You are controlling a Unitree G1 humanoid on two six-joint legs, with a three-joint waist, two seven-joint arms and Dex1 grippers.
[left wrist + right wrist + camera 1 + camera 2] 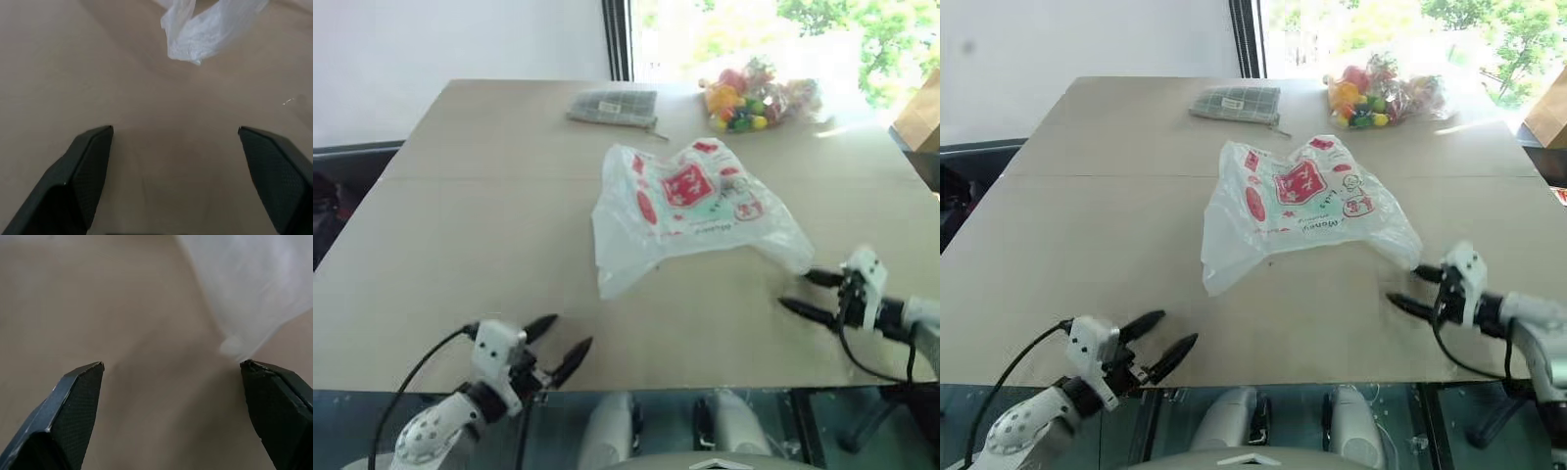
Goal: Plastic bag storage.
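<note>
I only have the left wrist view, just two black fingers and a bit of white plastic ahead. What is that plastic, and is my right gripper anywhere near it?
Observer: It's a corner of the plastic bag, lying crumpled and flat on the table.
Operator: And the right gripper?
Observer: The right gripper is open, just beside the bag's near right corner.
Operator: Anything else on the table?
Observer: A bag of colourful sweets and a grey pouch lie at the far edge.

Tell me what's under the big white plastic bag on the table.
The plastic bag lies crumpled, directly on the bare tan table. Nothing pokes out around its edges; whatever its printed middle might cover can't be seen.
</note>
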